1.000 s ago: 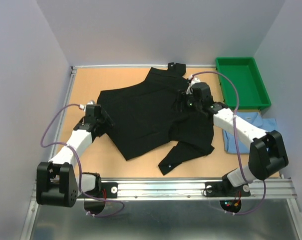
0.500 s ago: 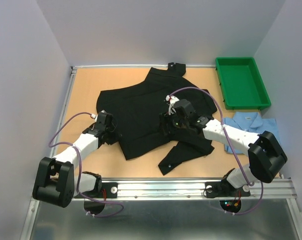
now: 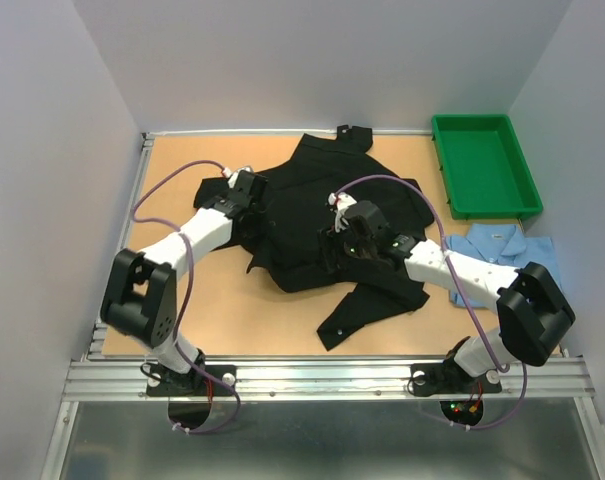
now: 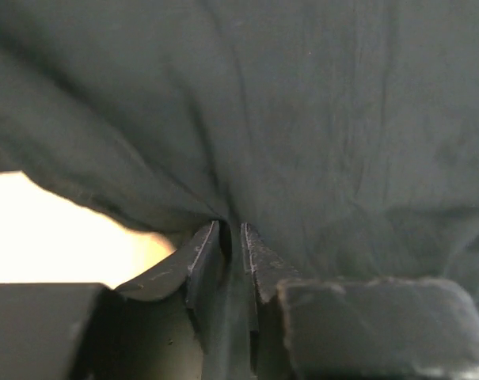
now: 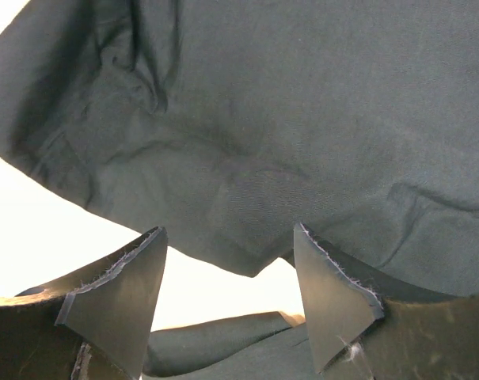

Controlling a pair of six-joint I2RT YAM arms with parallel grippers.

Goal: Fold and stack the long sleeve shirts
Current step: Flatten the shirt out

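- The black shirt (image 3: 312, 215) lies in the middle of the desk (image 3: 182, 300). It is soft, dark and crumpled, not flat.
- Its collar (image 3: 344, 135) points to the right. One sleeve (image 3: 372, 305) sticks out toward the near edge, with a tiny white button (image 3: 339, 331) on it.
- The blue shirt (image 3: 497, 245) lies at the right side of the desk, just in front of the green tray (image 3: 482, 165). The right arm covers part of it.
- Count: two shirts, one black and one blue. One tray. Two arms, each with one tool.
- The left tool (image 4: 231, 233) is pinched tight on a fold at the black shirt's left side. The cloth bunches up there.
- The right tool (image 5: 227, 245) is over the middle of the black shirt. Its fingers are wide apart and hold nothing.
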